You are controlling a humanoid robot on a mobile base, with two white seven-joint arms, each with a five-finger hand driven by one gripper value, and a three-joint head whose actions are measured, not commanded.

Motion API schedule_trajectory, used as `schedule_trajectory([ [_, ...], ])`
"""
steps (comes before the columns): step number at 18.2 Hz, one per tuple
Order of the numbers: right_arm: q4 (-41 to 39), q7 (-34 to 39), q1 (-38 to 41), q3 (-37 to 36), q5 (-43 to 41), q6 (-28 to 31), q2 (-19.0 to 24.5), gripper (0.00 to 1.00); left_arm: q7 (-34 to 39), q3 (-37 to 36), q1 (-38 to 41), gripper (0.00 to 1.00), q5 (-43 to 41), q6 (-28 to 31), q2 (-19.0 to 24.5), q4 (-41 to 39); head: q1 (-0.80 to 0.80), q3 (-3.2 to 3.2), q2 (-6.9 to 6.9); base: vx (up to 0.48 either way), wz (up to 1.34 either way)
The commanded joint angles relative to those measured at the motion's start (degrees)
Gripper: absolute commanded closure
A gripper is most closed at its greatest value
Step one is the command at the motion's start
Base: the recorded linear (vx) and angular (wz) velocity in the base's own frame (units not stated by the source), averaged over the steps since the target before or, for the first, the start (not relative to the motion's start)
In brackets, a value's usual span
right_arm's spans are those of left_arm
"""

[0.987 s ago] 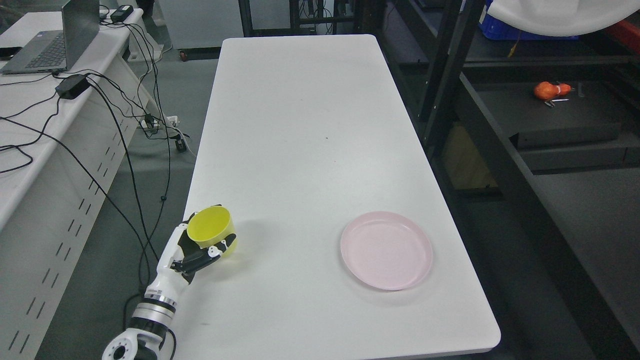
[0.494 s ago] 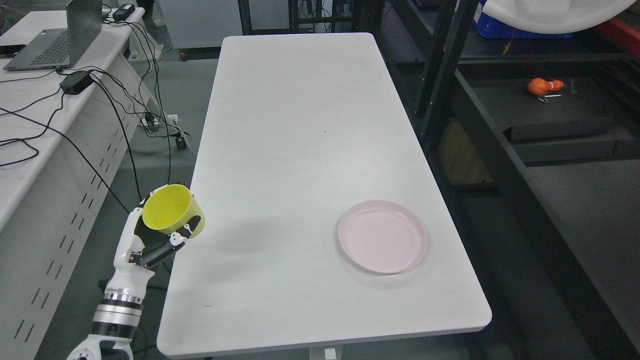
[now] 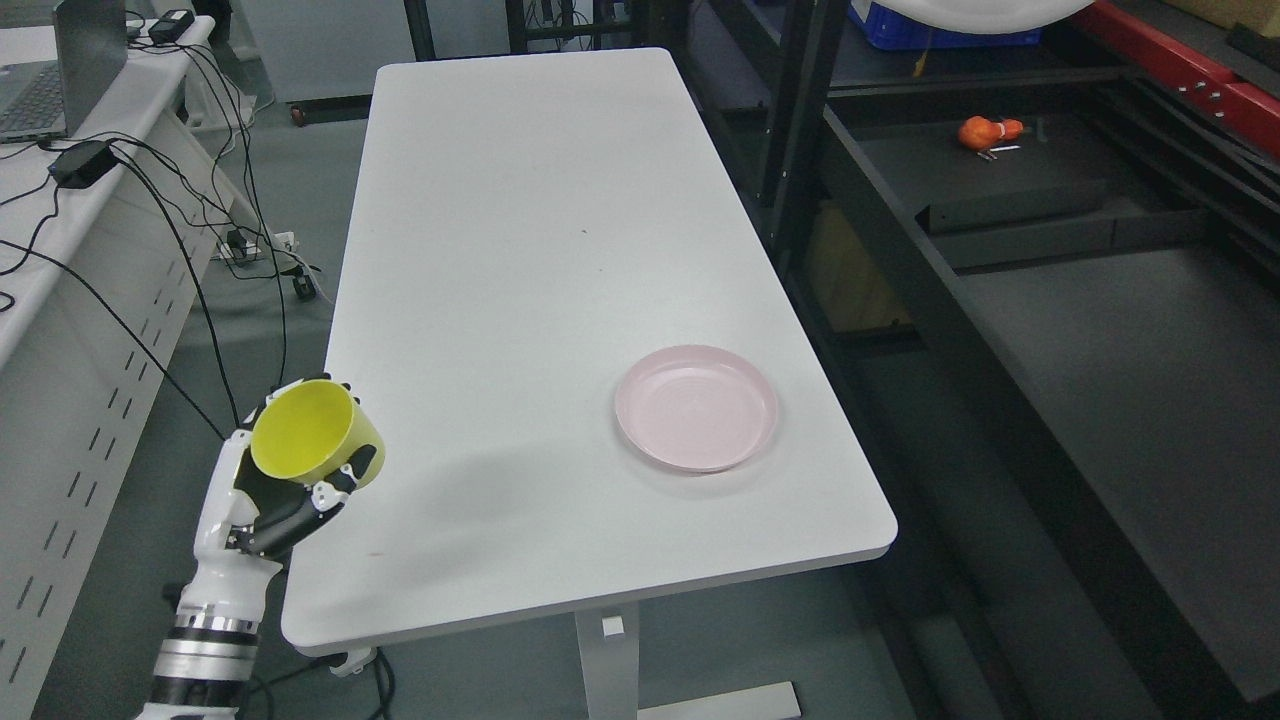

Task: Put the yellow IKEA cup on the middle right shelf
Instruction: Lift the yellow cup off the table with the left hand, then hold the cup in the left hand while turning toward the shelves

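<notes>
My left hand (image 3: 290,480) is shut on the yellow cup (image 3: 312,433), holding it in the air at the left edge of the white table (image 3: 520,250), mouth tilted toward me. Its arm rises from the lower left corner. The dark shelf unit (image 3: 1100,330) stands to the right of the table, with its flat shelf boards open to view. My right arm does not show.
A pink plate (image 3: 696,407) lies near the table's right front. A small orange object (image 3: 985,131) rests on a far shelf board. A side desk (image 3: 60,260) with a laptop (image 3: 50,75) and hanging cables stands at left.
The cup has been lifted off the table and carried left past its edge in my left hand. The whole picture has shifted, so the camera has moved back and turned right.
</notes>
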Motion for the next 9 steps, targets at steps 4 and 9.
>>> schedule_trajectory([
  [4,0.0,0.0,0.8,1.0,-1.4,0.0,-1.0,0.01,0.0,0.7,1.6,0.99,0.1,-0.4,0.9,-2.8,0.0,0.0,0.0,-0.182,-0.21],
  [9,0.0,0.0,0.8,1.0,-1.4,0.0,-1.0,0.01,0.0,-0.3,2.5,0.99,0.1,-1.9,0.9,-2.8,0.0,0.0,0.0,-0.214,-0.12],
])
